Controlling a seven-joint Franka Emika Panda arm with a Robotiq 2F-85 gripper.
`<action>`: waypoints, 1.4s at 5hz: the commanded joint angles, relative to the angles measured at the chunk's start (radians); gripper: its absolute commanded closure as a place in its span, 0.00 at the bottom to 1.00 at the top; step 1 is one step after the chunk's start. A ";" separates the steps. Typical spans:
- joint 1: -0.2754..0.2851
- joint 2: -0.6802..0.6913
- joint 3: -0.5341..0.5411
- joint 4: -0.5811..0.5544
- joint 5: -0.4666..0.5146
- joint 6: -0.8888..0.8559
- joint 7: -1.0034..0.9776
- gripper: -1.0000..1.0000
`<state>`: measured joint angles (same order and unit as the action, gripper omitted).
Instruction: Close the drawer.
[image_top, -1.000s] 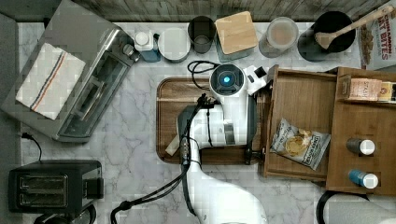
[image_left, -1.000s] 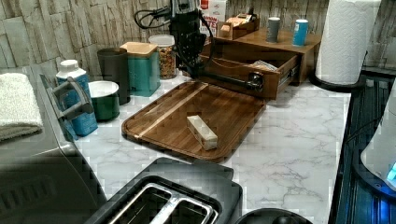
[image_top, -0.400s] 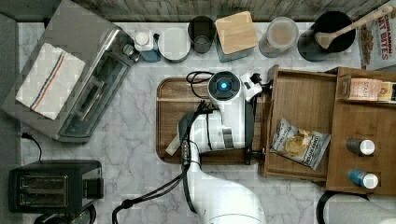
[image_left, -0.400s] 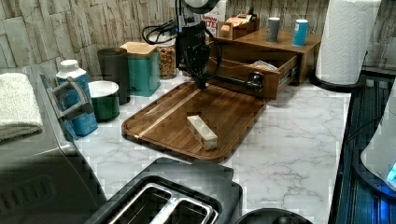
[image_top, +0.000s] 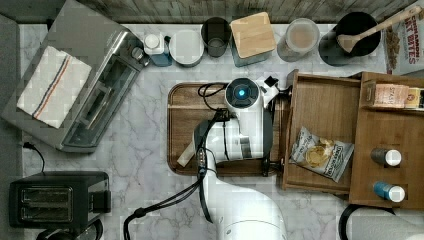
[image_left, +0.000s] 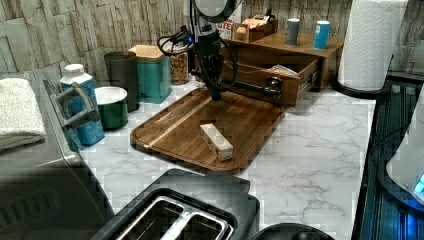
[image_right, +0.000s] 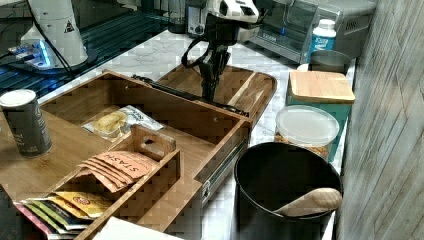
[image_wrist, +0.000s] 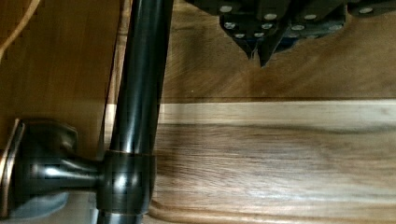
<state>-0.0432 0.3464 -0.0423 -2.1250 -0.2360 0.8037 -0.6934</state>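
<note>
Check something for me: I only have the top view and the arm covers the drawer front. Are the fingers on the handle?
Observer: No. In the wrist view the fingers are beside the handle bar of the drawer, with a gap between them.
Operator: Open or shut?
Observer: Shut, tips together, holding nothing.
Operator: Which side of the bar, how high?
Observer: In the left view the gripper points down on the tray side of the bar, tips just above the tray.
Operator: Drawer clear to push?
Observer: The right view shows a snack bag lying flat inside, below the walls.
</note>
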 joint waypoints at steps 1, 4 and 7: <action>-0.106 -0.087 -0.049 -0.042 0.025 0.040 -0.114 1.00; -0.276 -0.037 -0.097 0.064 0.144 -0.037 -0.289 1.00; -0.440 -0.037 -0.154 0.079 0.139 0.156 -0.447 1.00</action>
<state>-0.3232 0.3240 -0.0928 -2.1172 -0.1004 0.8794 -1.0254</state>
